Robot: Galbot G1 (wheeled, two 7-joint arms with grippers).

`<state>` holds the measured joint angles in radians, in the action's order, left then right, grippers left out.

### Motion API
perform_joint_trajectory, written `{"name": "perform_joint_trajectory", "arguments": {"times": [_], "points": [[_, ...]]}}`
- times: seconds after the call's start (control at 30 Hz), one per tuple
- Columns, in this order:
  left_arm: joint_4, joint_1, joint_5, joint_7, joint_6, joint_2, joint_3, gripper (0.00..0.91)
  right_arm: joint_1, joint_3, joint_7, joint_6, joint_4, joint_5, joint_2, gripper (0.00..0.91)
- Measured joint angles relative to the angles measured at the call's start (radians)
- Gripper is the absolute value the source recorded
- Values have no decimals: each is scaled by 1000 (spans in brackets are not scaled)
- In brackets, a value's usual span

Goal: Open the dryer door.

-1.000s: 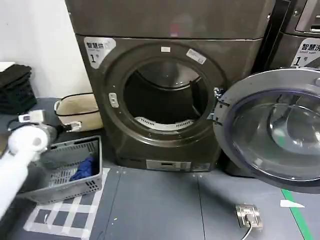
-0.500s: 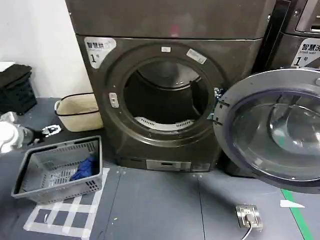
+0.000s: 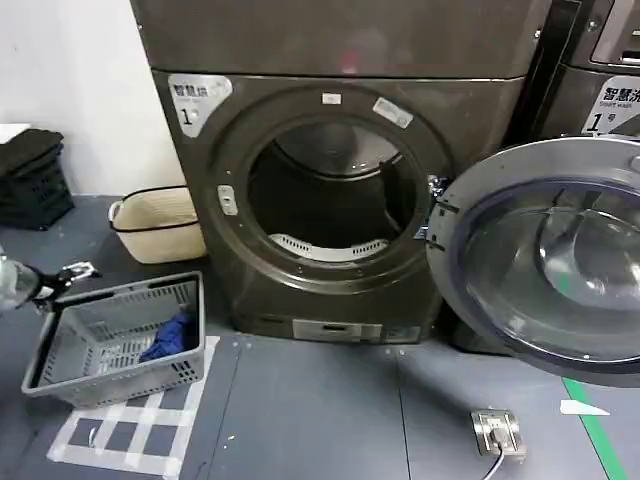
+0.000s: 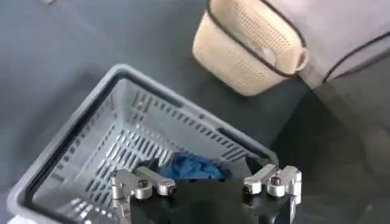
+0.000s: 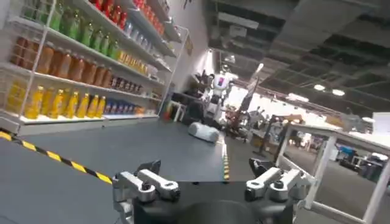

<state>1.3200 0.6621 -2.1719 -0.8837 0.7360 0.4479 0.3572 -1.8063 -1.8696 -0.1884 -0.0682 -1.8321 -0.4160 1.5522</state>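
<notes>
While the dryer door (image 3: 545,260) hangs swung fully open at the right of the dryer (image 3: 335,190), baring one round drum opening, the floor holds one grey basket (image 3: 60,345) with a blue cloth (image 3: 168,335) and one beige bag (image 3: 160,222). Left gripper (image 4: 206,187) hovers above that basket, fingers wide, empty. Right gripper (image 5: 213,187), also spread and empty, faces shelves of bottles (image 5: 67,61).

dryer door (image 3: 545,262) open, left gripper (image 3: 72,272) nr basket (image 3: 118,340)
</notes>
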Motion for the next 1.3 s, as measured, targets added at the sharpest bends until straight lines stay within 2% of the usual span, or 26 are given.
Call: {"name": "perform_joint_trajectory", "arguments": {"times": [0.23, 0.57, 0.93, 1.3], "points": [[-51, -8, -71, -17, 0, 12, -1, 907, 5, 1, 5, 0, -13, -10, 1, 907], [-21, 31, -201, -141, 0, 39, 26, 907, 5, 2, 3, 30, -44, -55, 15, 907], [-31, 34, -191, -138, 0, 54, 28, 907, 0, -4, 4, 51, -44, -57, 26, 907], [-37, 31, -171, -121, 0, 48, 27, 907, -3, -7, -8, 30, -22, -45, 23, 907]]}}
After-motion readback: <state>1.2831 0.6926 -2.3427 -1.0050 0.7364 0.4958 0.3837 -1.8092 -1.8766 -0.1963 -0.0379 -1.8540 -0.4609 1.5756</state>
